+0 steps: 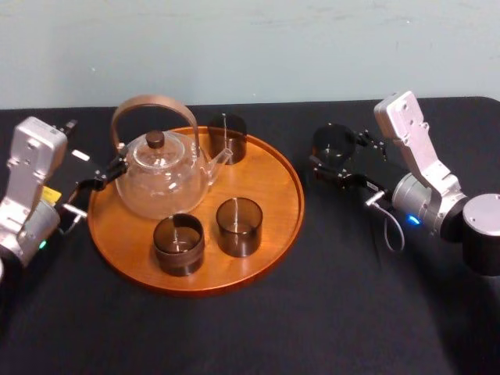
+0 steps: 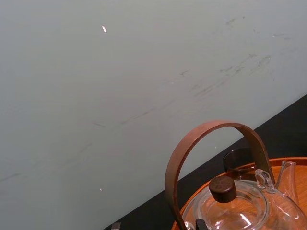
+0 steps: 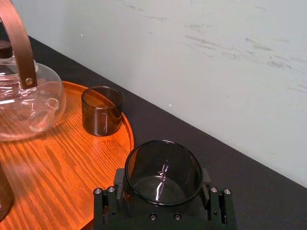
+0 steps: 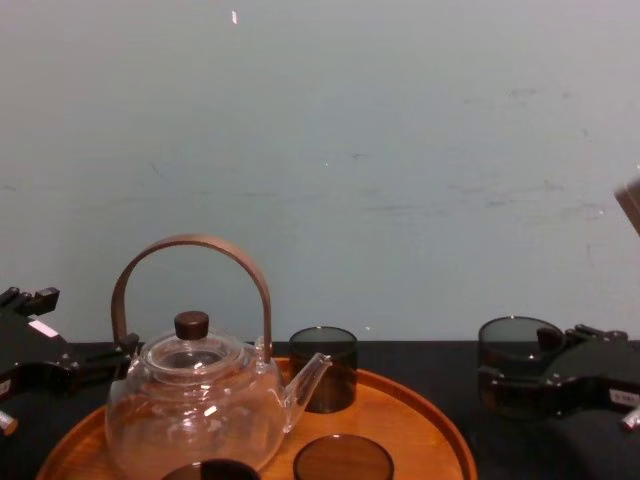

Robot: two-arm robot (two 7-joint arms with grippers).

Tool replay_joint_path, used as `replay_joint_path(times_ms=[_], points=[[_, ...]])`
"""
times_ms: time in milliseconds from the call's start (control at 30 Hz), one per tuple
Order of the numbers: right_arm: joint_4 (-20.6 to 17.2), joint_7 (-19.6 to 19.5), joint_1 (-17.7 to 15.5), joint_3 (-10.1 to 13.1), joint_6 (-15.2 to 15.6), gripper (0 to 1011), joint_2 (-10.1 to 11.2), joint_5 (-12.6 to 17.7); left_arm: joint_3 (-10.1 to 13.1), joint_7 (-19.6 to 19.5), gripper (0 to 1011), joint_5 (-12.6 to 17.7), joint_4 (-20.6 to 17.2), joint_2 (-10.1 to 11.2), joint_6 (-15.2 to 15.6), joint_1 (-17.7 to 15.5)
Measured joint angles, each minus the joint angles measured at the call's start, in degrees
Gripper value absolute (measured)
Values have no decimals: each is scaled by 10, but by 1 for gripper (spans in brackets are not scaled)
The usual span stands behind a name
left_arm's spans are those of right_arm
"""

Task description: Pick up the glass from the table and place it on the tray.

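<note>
My right gripper (image 1: 337,156) is shut on a dark smoky glass (image 1: 334,143) just right of the round orange-brown wooden tray (image 1: 285,195), over the black table. In the right wrist view the glass (image 3: 163,167) sits upright between the black fingers (image 3: 215,201), close to the tray's rim (image 3: 125,139). Seen from the chest, the held glass (image 4: 512,365) is right of the tray (image 4: 430,420). I cannot tell whether it touches the table. My left gripper (image 1: 98,187) is open at the tray's left edge, beside the teapot.
A clear glass teapot (image 1: 160,183) with a brown hoop handle stands on the tray's left half. Three more dark glasses stand on the tray: one at the back (image 1: 226,137) and two at the front (image 1: 238,226) (image 1: 179,244). A pale wall rises behind the table.
</note>
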Motion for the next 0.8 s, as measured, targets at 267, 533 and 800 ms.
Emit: replay_joint_path(times_ms=[267,533,800], points=[[-11,-1,-4,-1,1,924,3,3,0,0,1010,0,0,0,0,0],[-23,0,-6,0,4,924,6,7,0,0,1009,0,0,0,0,0],[-32,1,-10,-4,4,924,8,9,0,0,1010,0,0,0,0,0]])
